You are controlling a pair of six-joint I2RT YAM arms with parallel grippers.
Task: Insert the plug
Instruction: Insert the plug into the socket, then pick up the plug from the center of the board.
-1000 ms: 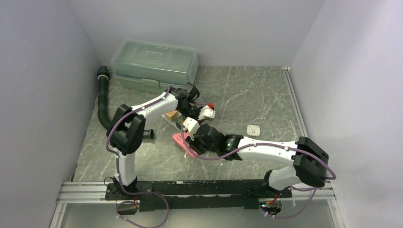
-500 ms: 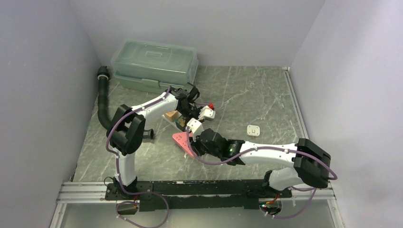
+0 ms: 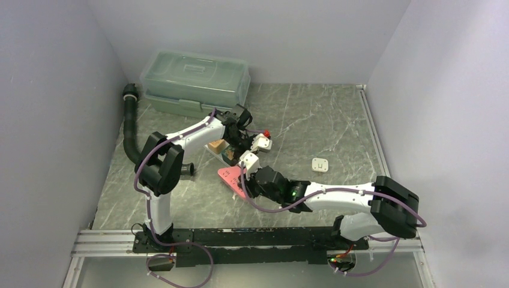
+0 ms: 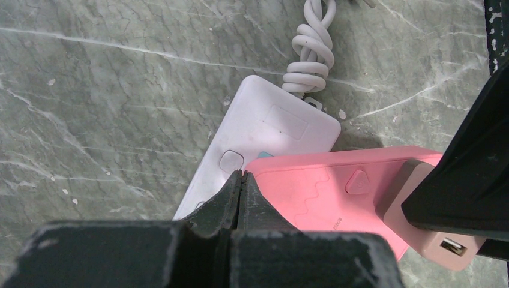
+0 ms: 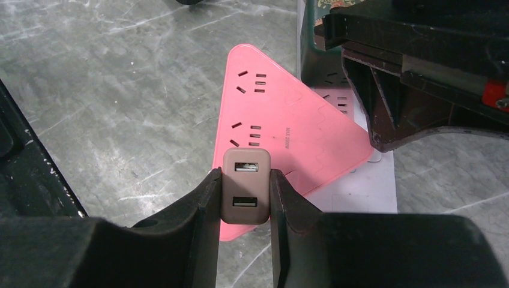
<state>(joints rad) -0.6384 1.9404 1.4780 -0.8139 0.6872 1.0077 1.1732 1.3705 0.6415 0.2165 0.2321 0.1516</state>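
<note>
A pink triangular power strip (image 3: pixel 229 179) lies on the marble table, partly over a white power strip (image 4: pixel 264 129) with a coiled white cord (image 4: pixel 309 48). In the right wrist view the pink strip (image 5: pixel 282 120) shows its sockets facing up. My right gripper (image 5: pixel 245 172) is shut on a dusty-pink USB charger plug (image 5: pixel 246 198) and holds it over the strip's near edge. It also shows in the top view (image 3: pixel 248 182). My left gripper (image 4: pixel 241 175) is shut with nothing between its fingers. Its tips rest at the pink strip's (image 4: pixel 336 192) corner, where it meets the white strip.
A translucent green storage box (image 3: pixel 195 81) stands at the back left, with a black hose (image 3: pixel 129 120) along the left wall. A small white adaptor (image 3: pixel 320 164) lies to the right of the arms. A small brown and green box (image 3: pixel 219 147) sits by the left gripper.
My right gripper has turned slightly over the pink strip with the charger plug in it. The left arm has stayed in place.
</note>
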